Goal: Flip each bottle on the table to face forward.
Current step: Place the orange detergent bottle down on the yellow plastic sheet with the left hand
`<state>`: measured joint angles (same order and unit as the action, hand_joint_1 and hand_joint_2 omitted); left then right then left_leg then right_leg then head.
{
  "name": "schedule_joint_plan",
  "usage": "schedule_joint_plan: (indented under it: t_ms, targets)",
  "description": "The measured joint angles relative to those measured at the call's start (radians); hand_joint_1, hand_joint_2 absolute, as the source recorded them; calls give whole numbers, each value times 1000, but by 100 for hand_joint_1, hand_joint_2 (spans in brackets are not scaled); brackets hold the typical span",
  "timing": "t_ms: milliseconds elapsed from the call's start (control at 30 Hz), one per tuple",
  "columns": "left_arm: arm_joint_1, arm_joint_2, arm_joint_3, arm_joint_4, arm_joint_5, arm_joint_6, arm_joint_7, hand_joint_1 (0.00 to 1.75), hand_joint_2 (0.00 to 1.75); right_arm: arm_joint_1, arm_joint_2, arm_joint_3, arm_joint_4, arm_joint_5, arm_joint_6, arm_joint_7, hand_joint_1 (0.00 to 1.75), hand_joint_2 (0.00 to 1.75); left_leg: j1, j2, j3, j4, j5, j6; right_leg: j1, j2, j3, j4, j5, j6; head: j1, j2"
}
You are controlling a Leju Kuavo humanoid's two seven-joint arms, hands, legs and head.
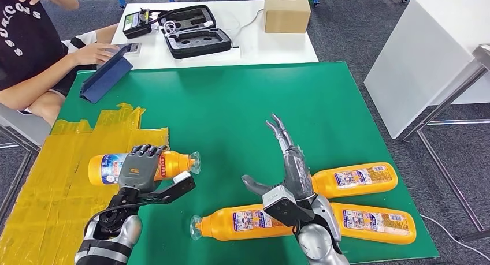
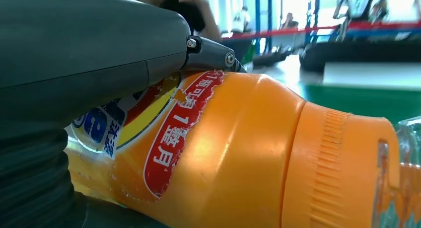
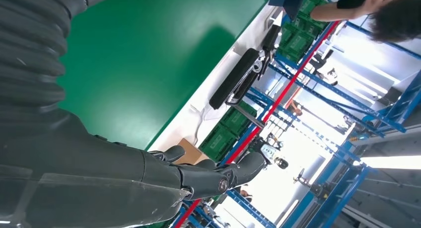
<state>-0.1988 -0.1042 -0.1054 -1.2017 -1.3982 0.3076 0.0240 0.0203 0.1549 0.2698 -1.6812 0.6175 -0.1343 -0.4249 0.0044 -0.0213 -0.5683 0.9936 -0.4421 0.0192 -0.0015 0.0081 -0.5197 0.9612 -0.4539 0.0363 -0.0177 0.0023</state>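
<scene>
- The left hand lies over an orange bottle at the left part of the green surface. Its fingers curl around the body of the bottle and hold it.
- This held bottle is sideways in the air above the table, with the clear cap end toward the middle of the surface. It is above the border between the green mat and the yellow tape patch.
- In the left wrist view the same bottle is very close, with a red and blue label, and the index finger reaches over its upper side.
- The right hand is over the green surface with its fingers stretched out and apart. It holds nothing.
- Under and beside the right arm there are three more orange bottles, all lying down: a near-left bottle with its cap pointing left, an upper-right bottle, and a lower-right bottle.
- The two bottles on the right lie close to each other near the right edge of the surface.
- A person sits at the far left with a blue tablet cover.
- On the white table behind are an open black case and a cardboard box.
</scene>
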Motion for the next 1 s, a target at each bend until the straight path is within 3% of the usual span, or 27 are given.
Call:
schedule_joint_plan:
  t_ms: [67,167,200,300,500,733,1000]
  targets:
    - [-24,0,7,63,8,17,4,174,175,-2,0,0,0,0,3,0,0,175,0,0,0,0,0,0,0,0,0,0,0,0,0,0]
    - [-49,0,20,129,18,33,5,84,175,-4,0,1,0,0,5,0,0,175,0,0,0,0,0,0,0,0,0,0,0,0,0,0]
    - [-56,0,27,149,23,41,8,41,175,-4,0,2,0,0,6,0,0,175,0,0,0,0,0,0,0,0,0,0,0,0,0,0]
    - [-76,0,54,199,29,70,20,0,175,-5,0,4,0,0,6,3,0,175,0,0,0,0,0,0,0,0,0,0,0,0,0,0]
    - [-113,-1,116,267,-39,153,97,0,175,-9,0,11,2,3,6,12,0,175,0,0,-1,0,0,0,0,0,0,0,0,0,0,0]
    - [-130,-1,152,303,-61,165,117,0,175,-9,0,13,5,4,6,15,0,175,0,0,-1,0,0,0,0,0,0,0,0,0,0,0]
    - [-157,-1,172,341,-153,163,259,0,175,-10,0,20,9,8,6,25,0,175,0,-1,0,0,0,0,0,0,0,0,0,0,0,0]
